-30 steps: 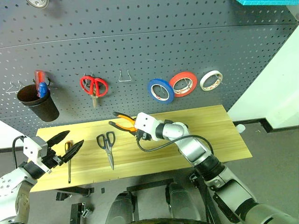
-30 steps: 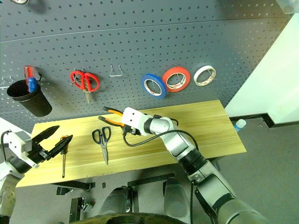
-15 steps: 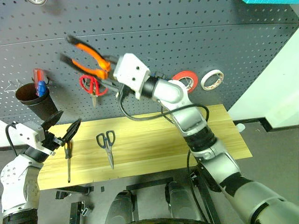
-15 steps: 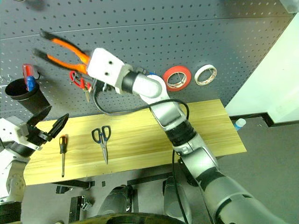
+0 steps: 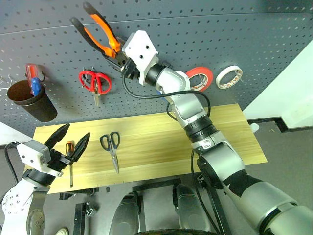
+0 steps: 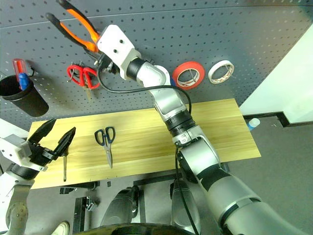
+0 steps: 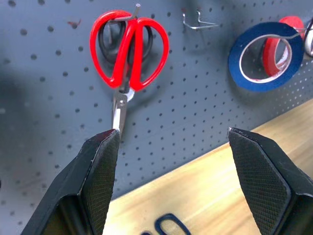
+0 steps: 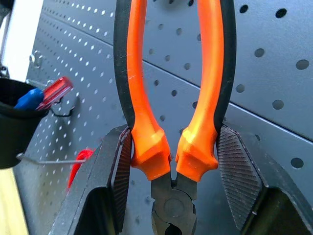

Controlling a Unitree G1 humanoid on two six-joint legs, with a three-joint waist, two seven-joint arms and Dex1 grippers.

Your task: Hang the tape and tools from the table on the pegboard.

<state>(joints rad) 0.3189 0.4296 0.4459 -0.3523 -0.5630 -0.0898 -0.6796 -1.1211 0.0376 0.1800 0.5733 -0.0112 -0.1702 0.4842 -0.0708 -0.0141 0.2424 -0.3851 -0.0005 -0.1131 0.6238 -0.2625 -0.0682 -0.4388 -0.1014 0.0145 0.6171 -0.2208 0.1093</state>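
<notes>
My right gripper (image 8: 168, 161) squeezes the pliers (image 5: 100, 34) near their hard, heavy head, up by the pegboard (image 5: 205, 29) at eleven o'clock. My left gripper (image 5: 68, 142) hangs open.

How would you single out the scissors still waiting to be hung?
Start at the table below the pegboard. Near its left end, the scissors lie flat with blades pointing to the front edge, right of the screwdriver. Dark blue handles set them apart from the red scissors already hanging.
</notes>
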